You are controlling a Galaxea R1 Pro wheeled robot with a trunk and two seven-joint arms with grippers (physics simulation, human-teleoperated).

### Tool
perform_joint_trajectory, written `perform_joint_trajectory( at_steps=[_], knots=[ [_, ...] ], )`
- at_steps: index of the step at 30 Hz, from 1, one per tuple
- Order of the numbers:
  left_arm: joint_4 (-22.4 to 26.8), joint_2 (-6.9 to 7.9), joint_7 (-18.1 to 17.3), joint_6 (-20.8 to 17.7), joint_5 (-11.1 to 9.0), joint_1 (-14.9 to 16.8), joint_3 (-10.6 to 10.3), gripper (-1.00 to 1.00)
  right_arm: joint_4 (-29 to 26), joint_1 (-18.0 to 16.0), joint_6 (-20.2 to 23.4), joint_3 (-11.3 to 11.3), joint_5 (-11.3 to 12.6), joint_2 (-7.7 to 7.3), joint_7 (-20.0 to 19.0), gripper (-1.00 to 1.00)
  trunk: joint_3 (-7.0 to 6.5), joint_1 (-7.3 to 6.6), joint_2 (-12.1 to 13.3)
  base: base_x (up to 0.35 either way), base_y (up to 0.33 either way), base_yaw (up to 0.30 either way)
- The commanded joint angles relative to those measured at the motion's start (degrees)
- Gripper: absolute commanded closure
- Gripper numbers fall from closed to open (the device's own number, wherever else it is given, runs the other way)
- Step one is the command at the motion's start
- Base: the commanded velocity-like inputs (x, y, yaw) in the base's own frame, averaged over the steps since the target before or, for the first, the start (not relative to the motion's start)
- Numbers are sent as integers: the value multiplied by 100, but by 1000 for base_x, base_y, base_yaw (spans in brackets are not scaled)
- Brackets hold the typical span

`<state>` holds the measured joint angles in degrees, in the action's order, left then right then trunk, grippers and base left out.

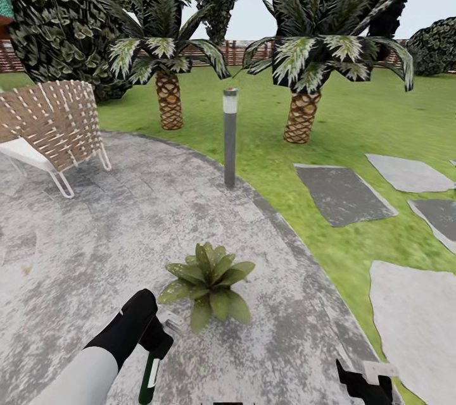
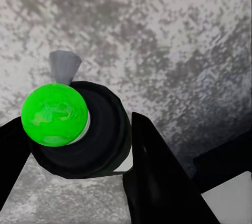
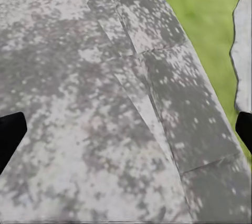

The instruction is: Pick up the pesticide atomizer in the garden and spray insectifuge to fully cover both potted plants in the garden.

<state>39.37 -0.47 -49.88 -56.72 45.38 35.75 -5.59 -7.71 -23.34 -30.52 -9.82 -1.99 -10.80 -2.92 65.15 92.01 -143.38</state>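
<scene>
One potted plant (image 1: 209, 285), a low rosette of broad green leaves, sits on the round grey stone patio (image 1: 126, 221); its pot is hidden under the leaves. My left gripper (image 1: 155, 345) is just to the near left of the plant, shut on the pesticide atomizer (image 1: 150, 380), which hangs down dark green with a white band. In the left wrist view the atomizer (image 2: 55, 114) shows a bright green cap, a black body and a grey nozzle between my black fingers (image 2: 152, 171). My right gripper (image 1: 364, 380) is low at the near right over the patio's edge, open and empty (image 3: 126, 135).
A grey bollard lamp (image 1: 230, 136) stands at the patio's far rim. A wicker chair (image 1: 54, 123) is at the far left. Two scaly palms (image 1: 169, 98) (image 1: 303, 114) grow on the lawn (image 1: 354, 120), with stepping stones (image 1: 342, 193) to the right and a slat fence (image 1: 237, 50) behind.
</scene>
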Motion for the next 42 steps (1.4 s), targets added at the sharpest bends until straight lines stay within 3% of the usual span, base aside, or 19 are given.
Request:
perform_joint_trajectory(
  at_steps=[1,11,20,26,39,42],
  knots=[
    [9,1,-57,-23,59,2,-7,100,6,-3,-16,-46,-21,2,-32,-100,5,-3,-2,-207,-257,1],
    [10,11,-57,-32,59,2,6,100,6,-3,-16,-46,-21,5,-34,-100,5,-3,-2,-260,-184,10],
    [10,3,-57,-32,59,2,-17,100,6,-3,-19,-46,-21,8,-34,-100,5,-3,-2,-30,-17,246],
    [10,-4,-50,-24,59,2,-12,100,6,-3,-16,-46,-21,8,-34,-100,5,-3,-2,138,-106,236],
    [5,37,-49,-35,61,2,0,100,9,-3,-18,-46,-22,8,-34,-100,5,-3,-2,156,-201,10],
    [-4,60,-52,-49,144,2,-19,100,11,-3,-16,-46,-23,8,-34,-100,5,-3,-2,1,-14,0]
  ],
)
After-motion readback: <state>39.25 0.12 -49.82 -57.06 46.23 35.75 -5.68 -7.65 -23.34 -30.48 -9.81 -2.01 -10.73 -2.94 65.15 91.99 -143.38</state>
